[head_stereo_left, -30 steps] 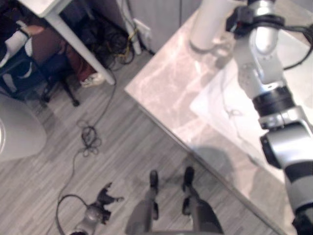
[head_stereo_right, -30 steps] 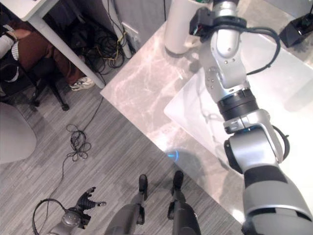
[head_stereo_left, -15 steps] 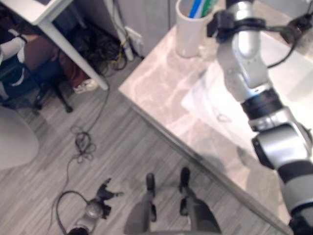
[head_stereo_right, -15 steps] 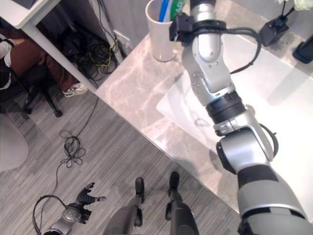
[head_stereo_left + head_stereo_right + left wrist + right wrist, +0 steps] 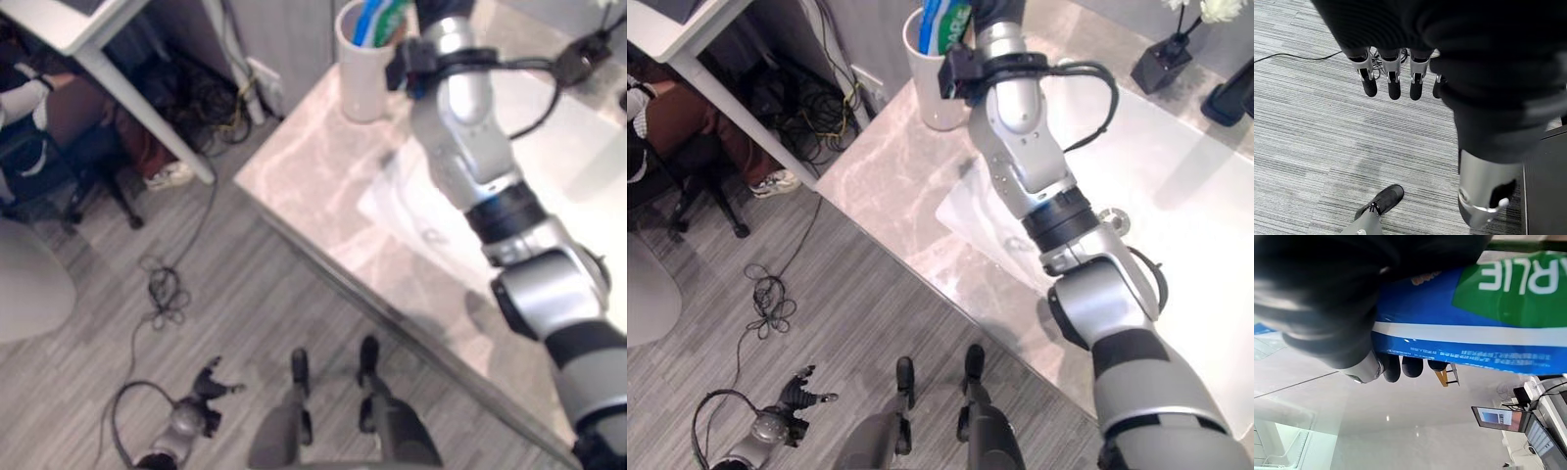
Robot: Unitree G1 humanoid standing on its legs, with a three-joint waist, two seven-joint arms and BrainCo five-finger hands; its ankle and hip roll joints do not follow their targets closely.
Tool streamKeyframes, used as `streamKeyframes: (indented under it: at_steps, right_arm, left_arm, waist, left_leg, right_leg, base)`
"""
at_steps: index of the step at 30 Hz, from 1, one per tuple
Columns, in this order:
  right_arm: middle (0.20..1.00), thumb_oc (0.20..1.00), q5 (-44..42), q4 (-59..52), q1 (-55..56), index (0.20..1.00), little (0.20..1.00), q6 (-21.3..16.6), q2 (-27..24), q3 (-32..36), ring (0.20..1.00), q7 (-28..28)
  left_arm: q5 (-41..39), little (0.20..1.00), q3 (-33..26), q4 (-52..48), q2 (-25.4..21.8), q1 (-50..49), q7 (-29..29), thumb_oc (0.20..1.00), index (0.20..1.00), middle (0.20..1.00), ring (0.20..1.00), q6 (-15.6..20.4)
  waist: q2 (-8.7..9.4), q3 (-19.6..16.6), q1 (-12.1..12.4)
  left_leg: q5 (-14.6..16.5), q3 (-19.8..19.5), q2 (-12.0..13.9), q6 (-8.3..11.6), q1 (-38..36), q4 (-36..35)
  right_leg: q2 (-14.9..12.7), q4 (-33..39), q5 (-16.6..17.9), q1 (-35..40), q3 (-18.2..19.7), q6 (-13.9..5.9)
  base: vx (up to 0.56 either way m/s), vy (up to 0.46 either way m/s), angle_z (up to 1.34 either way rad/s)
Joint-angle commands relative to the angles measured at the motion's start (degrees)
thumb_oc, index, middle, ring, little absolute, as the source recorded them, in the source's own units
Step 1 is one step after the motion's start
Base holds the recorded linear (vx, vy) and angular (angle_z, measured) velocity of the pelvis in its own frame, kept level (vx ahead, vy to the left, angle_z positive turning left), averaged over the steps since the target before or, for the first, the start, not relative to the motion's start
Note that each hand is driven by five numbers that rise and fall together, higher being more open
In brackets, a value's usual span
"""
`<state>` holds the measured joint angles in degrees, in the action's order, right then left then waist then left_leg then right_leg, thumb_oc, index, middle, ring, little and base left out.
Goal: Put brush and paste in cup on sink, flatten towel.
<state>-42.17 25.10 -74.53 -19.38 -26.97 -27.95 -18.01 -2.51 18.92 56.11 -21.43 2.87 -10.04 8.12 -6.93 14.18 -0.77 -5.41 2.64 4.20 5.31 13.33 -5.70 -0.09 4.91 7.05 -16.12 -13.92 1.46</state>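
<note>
Nearest to me, my left robot hand [image 5: 1393,73] hangs low over the grey, striped plank floor [image 5: 1312,147], its dark-tipped fingers straight and loose, holding nothing; in the right eye view it shows small by the lower left edge.

Further out, the marbled stone surface [image 5: 892,166] runs across with a sharp corner, pale and glossy. A white sink basin is set into it just below my right forearm; the arm covers much of it.

Beyond that, the smooth white cup [image 5: 929,83] stands upright near the surface's far corner. My right robot hand [image 5: 1396,366] is curled round the blue-and-green toothpaste tube [image 5: 1528,328], its fingertips wrapped under the flat, glossy tube. From the head views the tube's top [image 5: 377,18] rises out of the cup mouth, cut off at the frame edge. I cannot make out a brush inside the cup.
</note>
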Motion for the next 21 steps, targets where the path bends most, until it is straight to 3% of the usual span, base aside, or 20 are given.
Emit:
streamKeyframes:
  at_steps: [1, 3, 4, 5, 21]
  right_arm:
    - [0.200, 0.200, 1.5, -0.2, -4.4, 0.200, 0.200, -2.4, 2.4, 0.3, 0.200, 1.5]
    - [0.200, 0.200, 1.7, -0.3, -4.3, 0.200, 0.200, -2.4, 2.4, 0.2, 0.200, 1.4]
    - [0.558, 0.558, 1.3, -0.1, -4.2, 0.558, 0.558, -2.3, 2.7, 0.2, 0.558, 1.5]
    - [1.000, 1.000, 1.1, 0.0, -4.1, 1.000, 1.000, -2.4, 2.8, 0.3, 1.000, 1.5]
    - [1.000, 1.000, 1.5, 0.0, -4.0, 1.000, 1.000, -2.4, 3.3, 0.9, 1.000, 0.8]
  left_arm:
    - [0.1, 1.000, -0.7, 4.5, -2.7, 1.6, -2.3, 1.000, 1.000, 1.000, 1.000, 0.2]
    - [0.2, 1.000, -0.7, 4.6, -2.7, 1.6, -2.4, 1.000, 1.000, 1.000, 1.000, 0.2]
    - [0.3, 1.000, -0.8, 5.1, -2.6, 1.6, -2.5, 1.000, 1.000, 1.000, 1.000, 0.1]
    - [0.2, 1.000, -0.8, 5.2, -2.5, 1.6, -2.5, 1.000, 1.000, 1.000, 1.000, 0.0]
    - [-0.3, 1.000, -1.0, 6.7, -2.2, 2.4, -2.6, 1.000, 1.000, 1.000, 1.000, -0.2]
  waist:
    - [4.53, -2.5, 0.2]
    - [4.55, -2.5, 0.2]
    - [4.62, -2.5, 0.2]
    - [4.68, -2.5, 0.2]
    - [5.66, -2.8, 0.2]
  left_leg:
    - [6.8, 3.2, -5.0, -4.42, -4.3, 0.7]
    - [6.9, 3.2, -5.0, -4.47, -4.3, 0.7]
    - [6.9, 3.2, -5.1, -4.56, -4.4, 0.7]
    - [6.9, 3.1, -5.1, -4.61, -4.5, 0.7]
    - [7.8, 3.9, -5.1, -5.20, -5.6, 0.7]
  right_leg:
    - [-2.3, 0.1, -5.1, 2.3, 8.9, -3.73]
    - [-2.3, 0.1, -5.1, 2.4, 8.9, -3.71]
    - [-2.3, 0.1, -5.1, 2.5, 8.9, -3.67]
    - [-2.3, 0.1, -5.0, 2.5, 9.0, -3.66]
    - [-2.2, 0.1, -4.8, 3.0, 10.2, -3.82]
  base:
    - [0.00, 0.031, 0.00]
    - [0.00, 0.000, 0.00]
    - [0.00, 0.000, 0.00]
    - [0.00, 0.000, 0.00]
    - [0.00, 0.010, -0.01]
